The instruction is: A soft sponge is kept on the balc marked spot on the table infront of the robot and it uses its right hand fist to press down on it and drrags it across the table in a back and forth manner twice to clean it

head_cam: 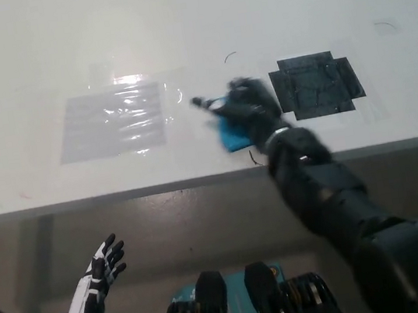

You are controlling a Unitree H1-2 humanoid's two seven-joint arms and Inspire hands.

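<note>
Head view shows the black right hand with fingers curled into a fist on the blue sponge, pressing it to wipe the desk, at nine o'clock from the black mark, while the white left hand rests below with fingers apart.

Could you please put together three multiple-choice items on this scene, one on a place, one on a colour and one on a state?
1. Where is the sponge?
A. On the black marked spot
B. To the picture-left of the black marked spot, near the table's front edge
C. On the clear plastic sheet

2. What colour is the sponge?
A. Yellow
B. Blue
C. Green

3. What is the left hand doing?
A. Pressing on the sponge
B. Resting on the table
C. Hanging open below the table edge

Answers: 1 B, the black spot lies bare while the sponge sits apart from it; 2 B, blue shows beneath the right hand; 3 C, its fingers are spread, holding nothing.
</note>
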